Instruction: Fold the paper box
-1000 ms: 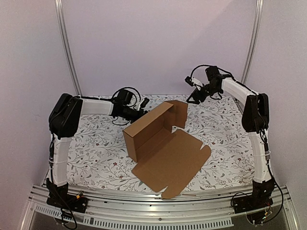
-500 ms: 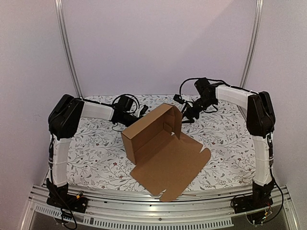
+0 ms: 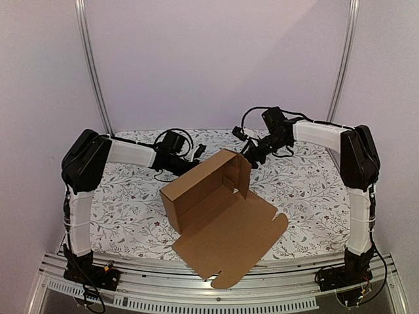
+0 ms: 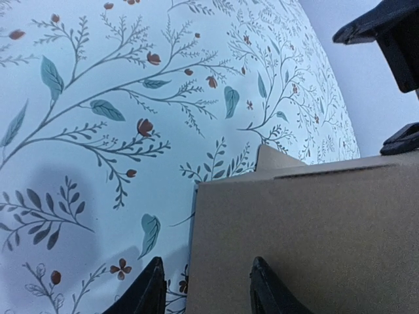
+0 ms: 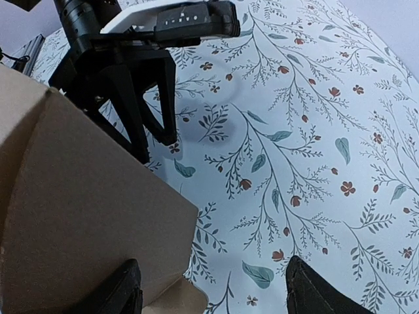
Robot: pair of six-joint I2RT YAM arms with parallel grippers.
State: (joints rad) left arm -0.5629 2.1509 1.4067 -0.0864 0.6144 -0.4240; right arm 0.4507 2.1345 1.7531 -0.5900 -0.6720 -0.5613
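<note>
The box [image 3: 222, 209] is found near the middle of the table [image 3: 124, 209], which carries a floral cover. It is only partly formed. The rear wall [image 3: 196, 188] is raised on its long edge. An end flap [image 3: 241, 173] is stood upright at the wall's right end. The lid panel [image 3: 229, 239] is laid flat, spread towards the near edge of the table.

The left gripper [image 3: 198, 154] is positioned behind the rear wall, close to its upper edge. In the left wrist view its fingers [image 4: 152, 291] are seen parted, with one on the table side and the other in front of the cardboard face. The wall's corner is placed between them. No closure on the cardboard is observed; contact cannot be confirmed from this angle.

The right gripper [image 3: 251, 154] is held just beyond the end flap, at the far right corner of the box. Its jaws are spread wide, as shown in the right wrist view, where one finger [image 5: 124, 291] is seen over the cardboard and the other above bare cover. Nothing is held between them. The two grippers are placed near one another across the box's far corner.
</note>
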